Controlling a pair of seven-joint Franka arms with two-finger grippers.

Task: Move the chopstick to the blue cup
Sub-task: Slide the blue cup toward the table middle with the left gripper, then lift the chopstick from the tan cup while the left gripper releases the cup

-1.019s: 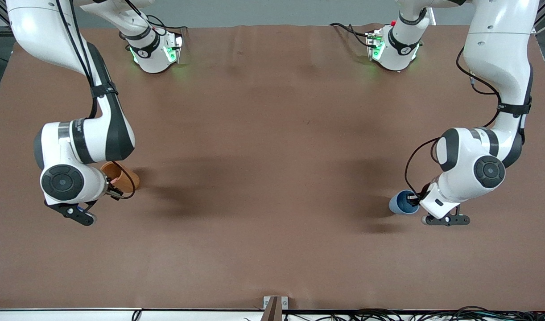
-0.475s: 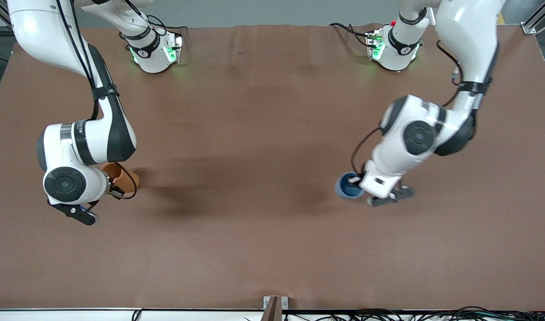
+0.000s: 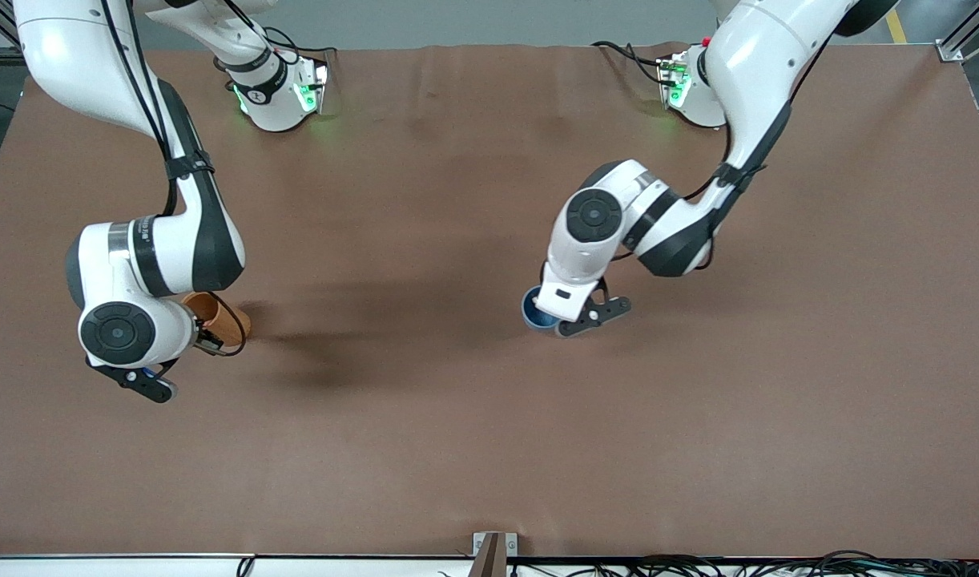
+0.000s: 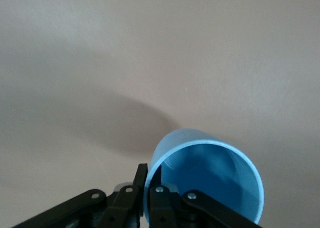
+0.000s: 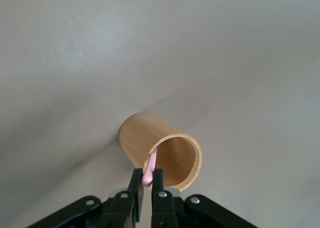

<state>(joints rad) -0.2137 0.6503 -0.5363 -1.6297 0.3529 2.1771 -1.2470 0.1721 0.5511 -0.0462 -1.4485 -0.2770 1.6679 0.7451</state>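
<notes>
My left gripper [image 4: 148,174] is shut on the rim of the blue cup [image 4: 210,180], with one finger inside and one outside. In the front view the blue cup [image 3: 532,313] shows under the left wrist, over the middle of the table. My right gripper [image 5: 147,176] is shut on the top of a pale-pink chopstick [image 5: 150,167], which stands in the tan wooden cup [image 5: 145,135]. The wooden cup [image 3: 223,318] stands toward the right arm's end of the table. The right wrist hides the chopstick in the front view.
The brown table cover [image 3: 425,433] spreads all round both cups. A small metal bracket [image 3: 493,546] sits at the table edge nearest the front camera, with cables along that edge. Both arm bases stand at the edge farthest from that camera.
My left arm has swung from its own end of the table toward the middle, carrying the blue cup. My right arm has hardly moved at the wooden cup.
</notes>
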